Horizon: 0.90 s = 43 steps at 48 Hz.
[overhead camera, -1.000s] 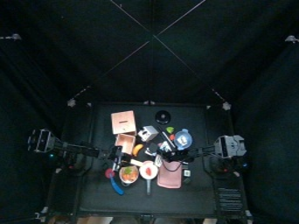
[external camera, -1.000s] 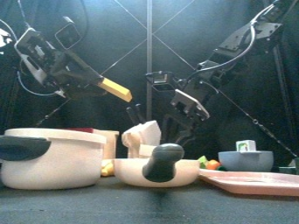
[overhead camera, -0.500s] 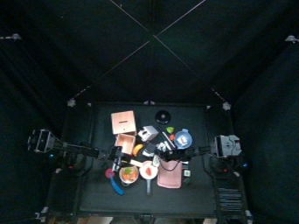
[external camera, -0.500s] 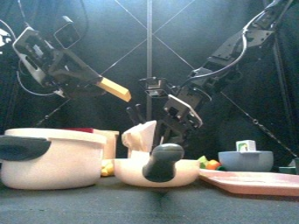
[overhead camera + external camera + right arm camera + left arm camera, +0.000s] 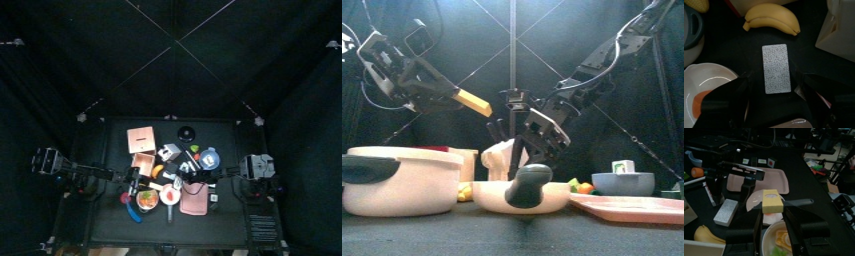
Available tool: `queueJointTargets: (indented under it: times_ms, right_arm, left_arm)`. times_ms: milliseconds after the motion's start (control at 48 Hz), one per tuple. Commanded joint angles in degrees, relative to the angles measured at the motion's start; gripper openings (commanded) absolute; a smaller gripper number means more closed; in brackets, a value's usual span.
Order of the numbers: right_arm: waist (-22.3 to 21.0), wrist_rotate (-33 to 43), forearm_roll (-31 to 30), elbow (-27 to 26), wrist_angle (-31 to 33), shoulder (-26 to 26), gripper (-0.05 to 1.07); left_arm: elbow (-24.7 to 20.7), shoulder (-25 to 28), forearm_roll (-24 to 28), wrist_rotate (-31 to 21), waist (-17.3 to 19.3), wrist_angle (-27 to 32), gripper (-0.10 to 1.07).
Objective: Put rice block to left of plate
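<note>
The rice block (image 5: 776,68) is a grey speckled slab lying flat on the black table. It also shows in the left wrist view (image 5: 726,211). My right gripper (image 5: 776,97) hangs open above it, one jaw to each side, not touching it. In the front view the right gripper (image 5: 523,125) is over the table's middle. The pink plate (image 5: 759,180) lies flat nearby and shows at the front right (image 5: 629,207). My left gripper (image 5: 771,213) is shut on a yellow block (image 5: 771,201) and holds it raised at the left (image 5: 473,102).
A banana (image 5: 771,19) and a white carton (image 5: 839,30) lie close to the rice block. A white bowl with food (image 5: 704,92) is beside it. A white pot (image 5: 402,180), a saucepan with a dark handle (image 5: 523,190) and a blue cup (image 5: 623,183) stand in front.
My right gripper has swung left and down toward the table's middle. My left gripper has stayed still with the yellow block.
</note>
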Motion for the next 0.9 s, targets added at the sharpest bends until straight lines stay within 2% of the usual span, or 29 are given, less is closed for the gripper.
queueJointTargets:
  times_ms: [0,667,875]
  right_arm:
    - [-0.1,-0.1,-0.4,-0.7,0.4,-1.4,1.01]
    - [0.1,0.0,-0.6,-0.4,1.4,-4.4,1.01]
    - [0.9,-1.4,-2.5,0.4,1.0,-8.3,1.01]
  left_arm:
    - [-0.5,-0.1,-0.2,0.0,-0.2,-0.4,0.52]
    - [-0.6,-0.2,-0.2,0.0,-0.1,-0.4,0.52]
    - [-0.4,-0.2,-1.4,0.1,0.0,-0.4,0.52]
